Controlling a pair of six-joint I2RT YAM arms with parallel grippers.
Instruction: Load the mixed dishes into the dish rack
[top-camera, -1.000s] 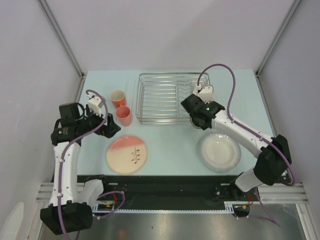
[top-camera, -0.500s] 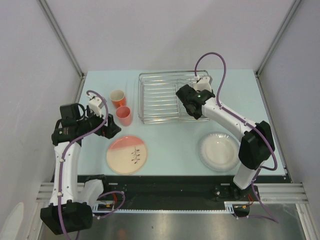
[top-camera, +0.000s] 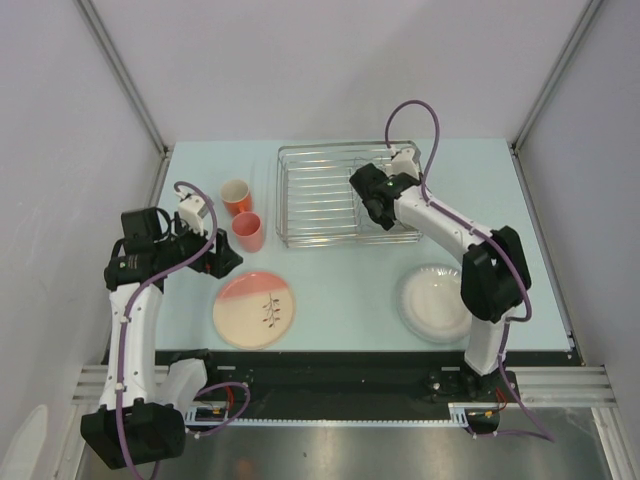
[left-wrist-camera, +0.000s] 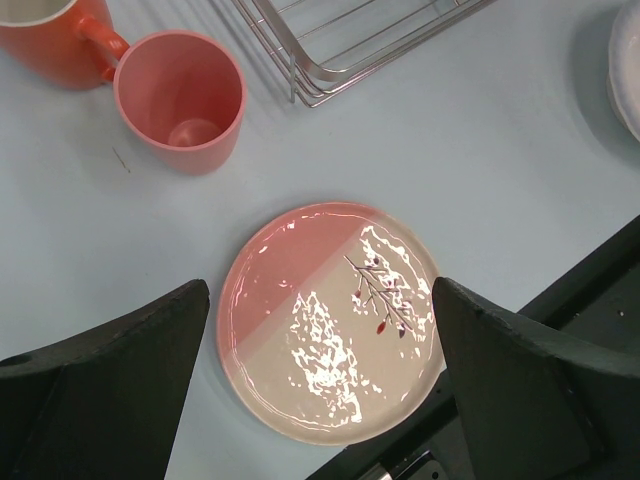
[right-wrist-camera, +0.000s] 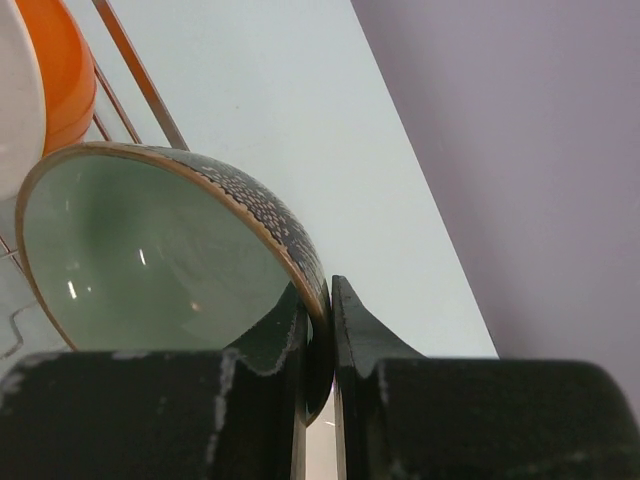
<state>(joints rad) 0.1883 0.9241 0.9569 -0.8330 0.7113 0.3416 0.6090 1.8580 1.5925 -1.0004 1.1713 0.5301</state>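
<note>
My right gripper is shut on the rim of the pale green bowl, which has a dark speckled outside and is held tilted on edge. In the top view this gripper is over the right part of the silver dish rack. The small white-and-orange bowl stands beside the green bowl against a rack wire. My left gripper is open and empty above the cream-and-pink plate, which also shows in the top view. Two orange cups stand left of the rack.
The large white shallow plate lies on the table at the front right, under the right arm. The table's black front edge runs close in front of the cream-and-pink plate. Grey walls enclose the table on three sides.
My right gripper has moved back with the green bowl, from beside the rack's right front corner to over the rack. The left arm has not moved.
</note>
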